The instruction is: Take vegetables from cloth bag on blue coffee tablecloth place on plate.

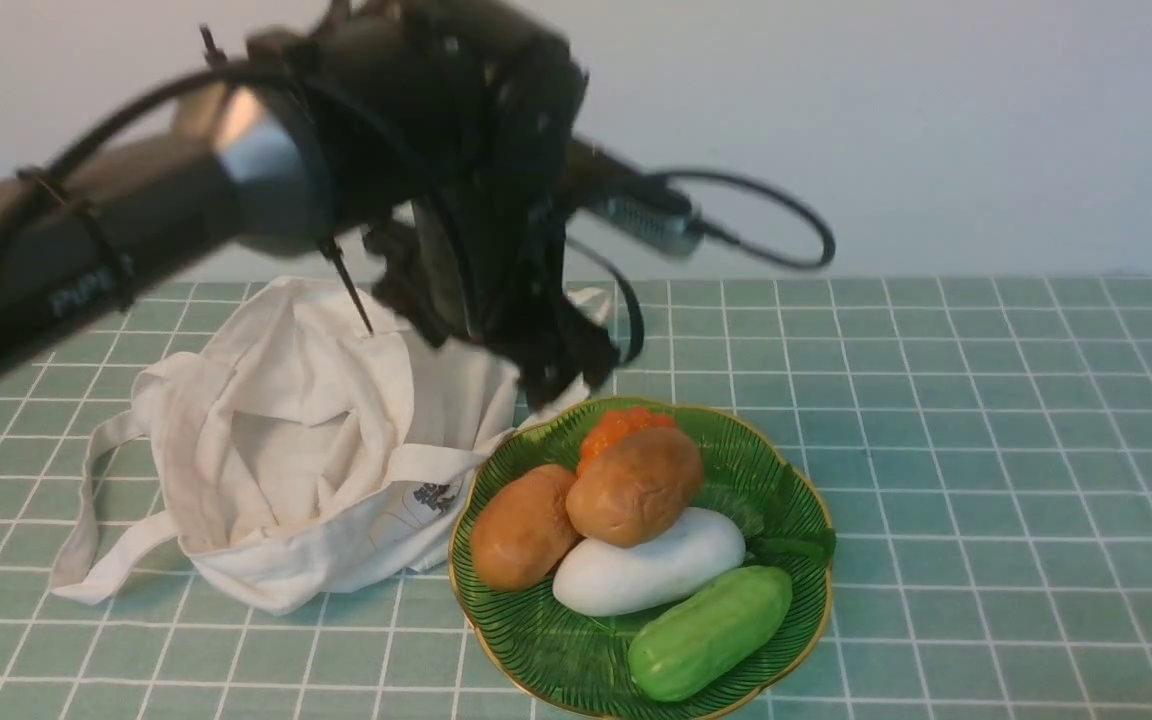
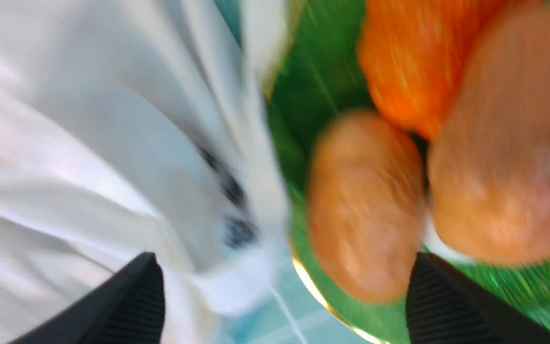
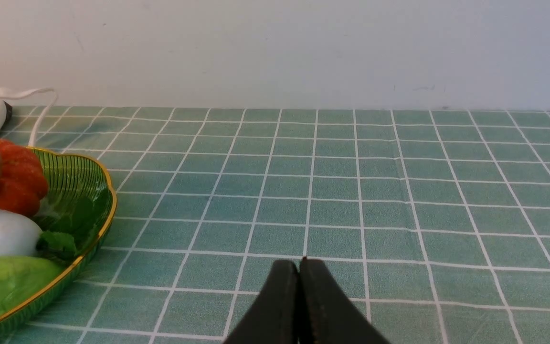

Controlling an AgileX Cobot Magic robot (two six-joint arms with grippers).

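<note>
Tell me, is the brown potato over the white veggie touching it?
Touching: the front view shows the potato lying partly on top of the white veggie, no gap between.

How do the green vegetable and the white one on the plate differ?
The cucumber is green, while the white vegetable is plain white. Nothing lies on the cucumber, but a brown potato overlaps the white vegetable. Both are long, rounded, and lie on the green plate.
</note>
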